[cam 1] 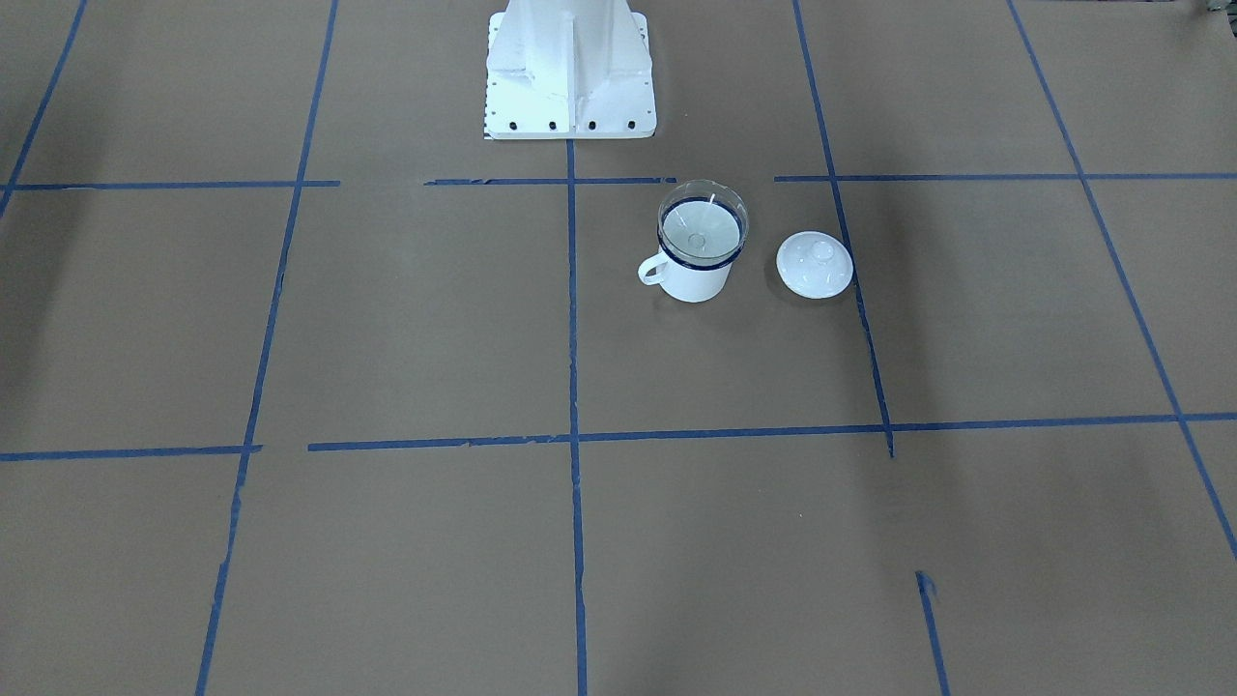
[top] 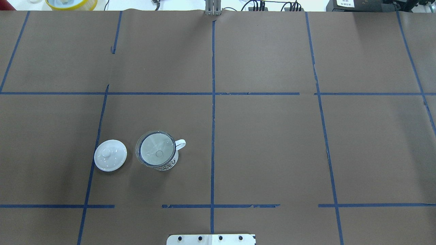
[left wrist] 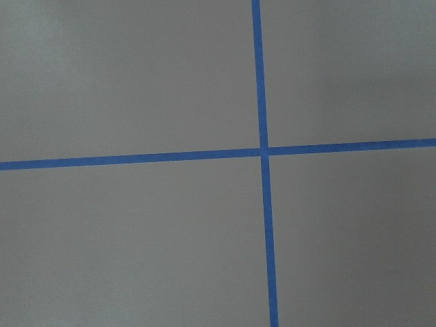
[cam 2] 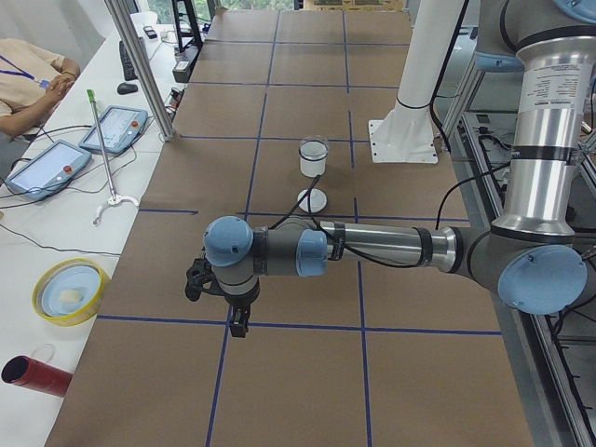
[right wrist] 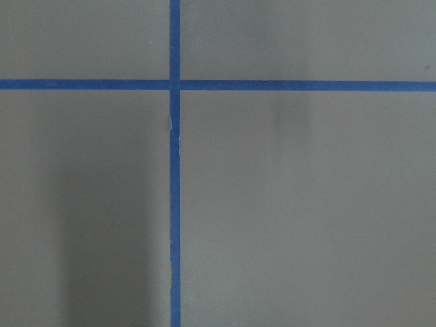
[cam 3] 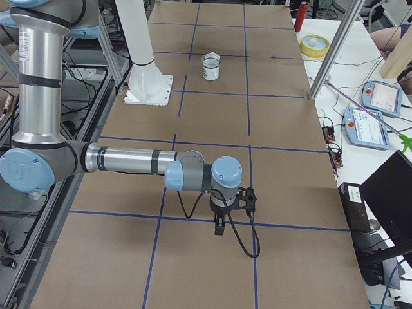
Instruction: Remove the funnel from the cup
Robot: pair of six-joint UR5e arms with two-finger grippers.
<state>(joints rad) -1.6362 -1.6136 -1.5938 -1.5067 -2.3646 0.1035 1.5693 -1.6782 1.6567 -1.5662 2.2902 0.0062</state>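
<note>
The white cup [cam 1: 696, 280] with a dark blue rim stands upright on the brown table, on my left half. The clear funnel [cam 1: 703, 227] sits in its mouth, spout down. Both also show in the overhead view, the cup [top: 181, 144] and the funnel [top: 156, 153]. In the left side view the cup [cam 2: 313, 168] stands far beyond my left gripper [cam 2: 240, 326], which hangs over a tape crossing at the table's left end. My right gripper [cam 3: 219, 226] hangs over the right end, far from the cup [cam 3: 211, 71]. I cannot tell whether either gripper is open or shut.
A white domed lid [cam 1: 815, 264] with a knob lies beside the cup, on the side away from its handle. The robot's white base [cam 1: 570, 68] stands behind the cup. A side bench holds a yellow bowl [cam 2: 70, 291], a red cylinder [cam 2: 33, 372] and control tablets [cam 2: 116, 128].
</note>
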